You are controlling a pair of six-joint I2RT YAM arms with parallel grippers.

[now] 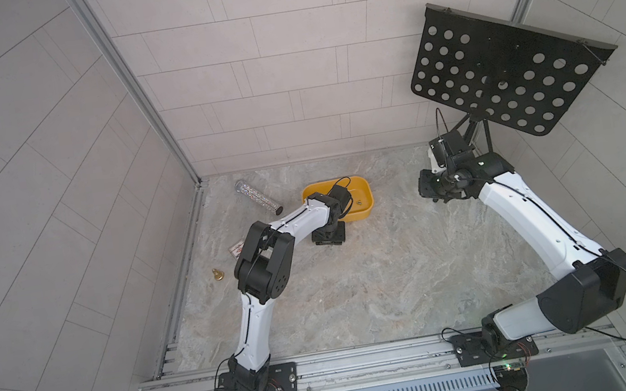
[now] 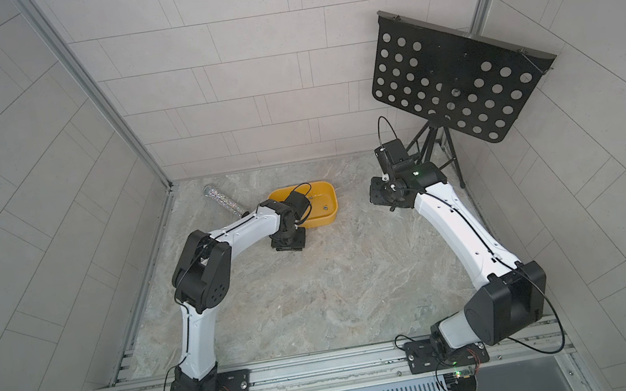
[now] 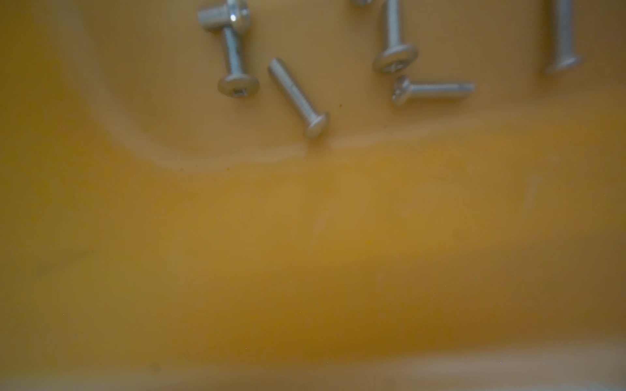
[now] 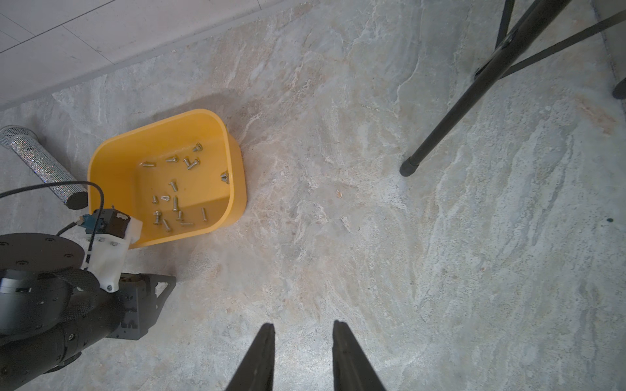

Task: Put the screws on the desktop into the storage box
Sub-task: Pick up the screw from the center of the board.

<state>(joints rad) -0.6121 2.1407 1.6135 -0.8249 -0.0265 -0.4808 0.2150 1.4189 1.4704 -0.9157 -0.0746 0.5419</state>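
Grey-beige marbled counter (image 1: 379, 287) across the lower middle of both top views. At upper right, a black perforated stand (image 1: 490, 44). Along the right side, the right arm (image 1: 524, 215), held well apart from the box; at the bottom edge of the right wrist view, the right jaws, parted narrowly, nothing between. From lower left, the left arm (image 1: 294, 220), stretched to the near left corner of the storage box (image 1: 362, 214); the left jaws hidden under the wrist, so cannot tell whether parted or closed. Yellow storage box just left of centre, on the counter, a glittery tube (image 1: 257, 196) near its left side. On the floor of the box, the screws (image 4: 174, 203), scattered singly and in small clusters, a few sharp in the left wrist view. None visible on the bare counter. Likely step: the final drop-off, or close to it. Next move, probably: lifting the left wrist clear without nudging the low wall, then checking the counter beneath both arms for strays.
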